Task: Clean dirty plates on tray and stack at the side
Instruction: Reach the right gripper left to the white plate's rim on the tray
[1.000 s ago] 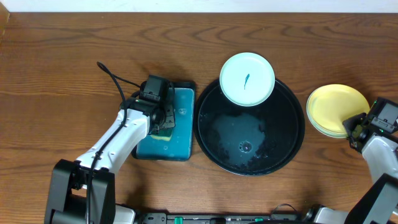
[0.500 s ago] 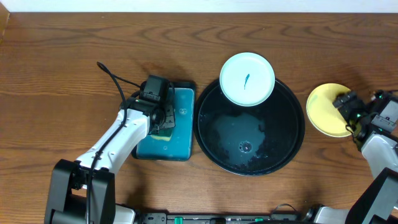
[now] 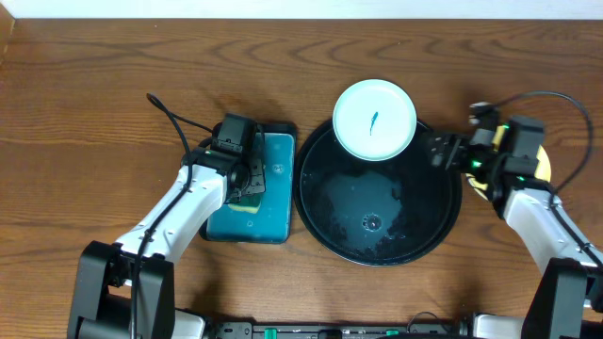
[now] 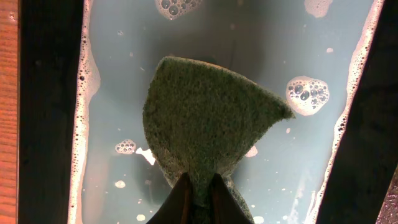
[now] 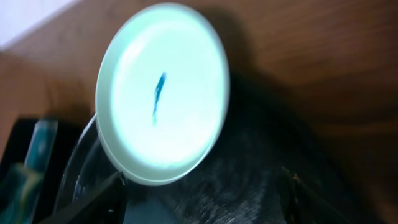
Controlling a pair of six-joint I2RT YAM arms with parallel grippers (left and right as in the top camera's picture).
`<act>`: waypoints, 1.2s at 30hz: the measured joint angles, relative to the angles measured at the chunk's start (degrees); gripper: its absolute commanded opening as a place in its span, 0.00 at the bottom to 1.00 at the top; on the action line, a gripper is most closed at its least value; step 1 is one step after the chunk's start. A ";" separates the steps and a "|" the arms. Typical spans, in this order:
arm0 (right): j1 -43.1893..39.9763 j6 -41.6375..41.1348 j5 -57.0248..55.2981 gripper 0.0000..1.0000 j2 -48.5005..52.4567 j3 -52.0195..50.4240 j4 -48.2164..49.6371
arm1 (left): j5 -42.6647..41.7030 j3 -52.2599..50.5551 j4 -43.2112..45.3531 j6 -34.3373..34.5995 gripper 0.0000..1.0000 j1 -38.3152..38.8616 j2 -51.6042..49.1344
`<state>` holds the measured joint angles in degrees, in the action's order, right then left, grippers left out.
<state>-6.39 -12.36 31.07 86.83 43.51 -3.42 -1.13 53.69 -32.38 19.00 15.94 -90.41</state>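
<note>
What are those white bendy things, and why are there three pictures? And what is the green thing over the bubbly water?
The white bendy things are two robot arms. One picture looks down from above the wooden table. The other two come from small cameras on each arm's wrist. The left gripper pinches a green sponge over a small tray of soapy water. The right gripper is open and holds nothing. It points toward a pale plate with a blue smear, which sits at the far edge of a big round black tray.
</note>
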 measured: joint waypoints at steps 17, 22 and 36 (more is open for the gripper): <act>6.36 8.92 -7.80 0.96 12.87 30.75 -28.52 | 0.00 0.00 -0.24 0.00 0.07 0.00 0.00; 6.47 7.10 -8.63 0.91 15.67 30.77 -23.65 | 0.00 0.00 -0.24 0.00 0.07 0.00 0.00; 7.96 3.43 -10.73 0.56 28.02 30.97 -20.94 | 0.00 0.00 0.00 0.00 0.07 0.00 0.00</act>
<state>1.56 -8.93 20.34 114.85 74.48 -24.36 -1.13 53.69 -32.38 19.00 15.94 -90.41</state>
